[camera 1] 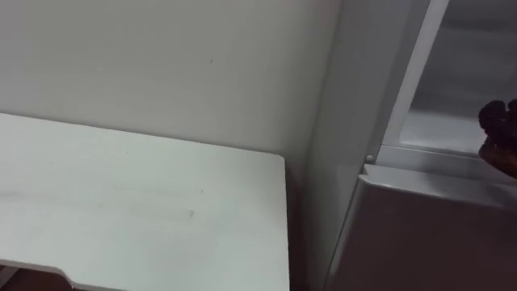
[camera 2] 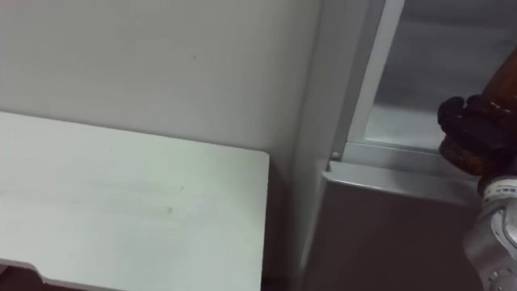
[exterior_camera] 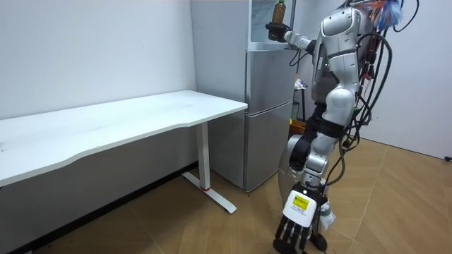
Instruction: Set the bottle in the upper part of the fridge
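Bottle [exterior_camera: 280, 10]: brown, probably glass, narrow neck and cap uppermost; upright at top centre of the room view, at the mouth of the upper fridge compartment; amber flank at the right edge of the right eye view.
Right hand [camera 2: 468, 129]: fingers curled round the bottle's lower body; high at the compartment's front edge, right side of both eye views.
Left hand [exterior_camera: 296, 229]: low at bottom centre of the room view, fingers straight and slack, holding nothing.
Upper fridge compartment [camera 2: 436, 56]: open, pale interior, floor just beyond the right hand; upper right of the eye views.
Lower fridge door [exterior_camera: 268, 113]: grey, closed, directly beneath the right hand.
Table [camera 1: 121, 202]: white, left half of the eye views, near the fridge's side.
Handling, judged: rigid; moderately heavy if full; smooth, so apt to slip; breakable if knocked on the sill or dropped from this height; tall enough to tip on release.
Best hold, judged: round the wide lower body, as now, with the neck left free; base set flat before the fingers loosen.
Stage, judged: bottle at the threshold, not yet standing inside; how far past the sill, cannot tell.
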You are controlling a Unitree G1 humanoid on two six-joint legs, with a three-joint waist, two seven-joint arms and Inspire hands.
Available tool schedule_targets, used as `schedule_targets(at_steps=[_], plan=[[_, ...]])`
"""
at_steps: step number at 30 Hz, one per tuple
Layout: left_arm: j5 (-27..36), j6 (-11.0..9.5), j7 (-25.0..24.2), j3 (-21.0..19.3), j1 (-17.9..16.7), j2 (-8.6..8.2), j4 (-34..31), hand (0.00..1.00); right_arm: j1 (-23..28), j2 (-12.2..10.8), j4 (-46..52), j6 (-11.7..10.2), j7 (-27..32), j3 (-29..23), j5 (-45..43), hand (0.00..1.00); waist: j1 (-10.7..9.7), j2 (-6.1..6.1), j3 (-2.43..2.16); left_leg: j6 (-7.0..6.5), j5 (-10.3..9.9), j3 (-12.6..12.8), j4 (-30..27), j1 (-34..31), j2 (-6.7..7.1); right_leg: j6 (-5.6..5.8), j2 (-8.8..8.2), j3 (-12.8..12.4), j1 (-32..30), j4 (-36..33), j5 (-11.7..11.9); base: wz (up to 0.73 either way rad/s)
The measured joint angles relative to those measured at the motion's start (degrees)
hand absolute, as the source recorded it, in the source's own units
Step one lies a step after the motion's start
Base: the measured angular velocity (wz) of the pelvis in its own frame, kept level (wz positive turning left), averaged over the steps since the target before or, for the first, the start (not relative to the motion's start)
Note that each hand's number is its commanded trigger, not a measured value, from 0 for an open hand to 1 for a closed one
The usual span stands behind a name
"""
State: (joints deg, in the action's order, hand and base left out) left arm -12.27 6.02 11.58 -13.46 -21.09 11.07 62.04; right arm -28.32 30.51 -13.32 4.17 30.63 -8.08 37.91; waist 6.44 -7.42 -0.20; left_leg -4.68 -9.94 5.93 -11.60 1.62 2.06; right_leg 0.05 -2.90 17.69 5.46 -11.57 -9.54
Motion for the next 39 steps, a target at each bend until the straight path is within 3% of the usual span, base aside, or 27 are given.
schedule_targets(at_steps=[7, 10, 17, 23, 29, 31, 33, 39], plan=[[-2.4, 1.4, -0.1, -0.1, 0.0, 0.19, -0.4, 0.00, -1.9, 0.2, -2.4, 2.7, 1.8, 0.9, -0.2, 1.00, 0.8, -0.11, -0.08, -0.03, 0.0, -0.6, -0.3, -0.7, 0.43, -0.02, -0.10, 0.3, -0.5, -0.1, -0.4, 0.03], [-3.4, 1.7, -0.9, -0.1, -0.2, 1.19, -1.2, 0.00, -6.0, 2.5, -5.1, 4.6, 3.5, 3.6, -0.1, 1.00, 1.1, -0.21, -0.21, -0.06, 0.0, -0.7, -0.8, -1.5, 0.56, -0.17, -0.09, 0.4, -0.9, 0.0, -0.6, 0.00], [-3.6, 1.8, -0.9, -1.2, -0.6, 1.77, -1.9, 0.00, -10.5, 5.4, -9.5, 4.6, 3.7, 7.1, 0.0, 1.00, 2.1, -0.93, -0.55, -0.06, 0.0, -1.4, -0.7, -0.9, 0.61, -0.14, -0.04, 1.4, 0.2, 0.7, -0.6, 0.06], [-3.6, 1.4, -1.0, -3.4, -1.1, 1.68, -1.7, 0.00, -10.8, 6.1, -9.7, 4.6, 4.3, 7.1, -0.1, 1.00, 3.5, -1.55, -0.12, 0.05, -0.1, -2.2, -0.6, -0.4, 0.61, -0.12, -0.16, 3.6, 1.1, 0.8, -0.6, 0.08], [-3.7, 1.5, -1.1, -4.8, -1.2, 1.69, -1.7, 0.00, -10.8, 6.3, -10.0, 4.6, 5.0, 7.0, -0.6, 1.00, 4.5, -1.62, -0.15, 0.07, -0.1, -3.2, -1.1, -1.1, 0.72, -0.07, -0.31, 5.4, 1.2, 0.8, -0.6, 0.08], [-3.7, 1.5, -1.2, -4.9, -1.3, 1.69, -1.7, 0.00, -10.8, 6.9, -11.4, 4.6, 4.9, 7.0, -1.2, 1.00, 4.8, -1.72, -0.23, 0.07, -0.1, -3.5, -1.2, -1.3, 0.77, -0.05, -0.51, 6.1, 1.2, 0.8, -0.6, 0.08], [-3.7, 1.5, -2.0, -5.2, -1.6, 1.69, -2.0, 0.00, -11.0, 7.3, -12.8, 4.7, 5.0, 7.0, -1.8, 1.00, 4.9, -2.08, -0.73, 0.08, -0.1, -3.7, -1.5, -2.1, 0.77, -0.01, -0.72, 6.2, 0.6, 0.7, -0.6, 0.05], [-3.7, 1.6, -2.7, -6.1, -2.0, 1.67, -1.9, 0.00, -12.0, 7.3, -15.7, 4.8, 4.1, 7.0, -1.8, 1.00, 5.1, -2.19, -0.75, 0.08, -0.1, -4.4, -1.7, -2.0, 0.96, 0.03, -0.47, 6.9, 1.2, 0.7, -0.6, 0.08]])
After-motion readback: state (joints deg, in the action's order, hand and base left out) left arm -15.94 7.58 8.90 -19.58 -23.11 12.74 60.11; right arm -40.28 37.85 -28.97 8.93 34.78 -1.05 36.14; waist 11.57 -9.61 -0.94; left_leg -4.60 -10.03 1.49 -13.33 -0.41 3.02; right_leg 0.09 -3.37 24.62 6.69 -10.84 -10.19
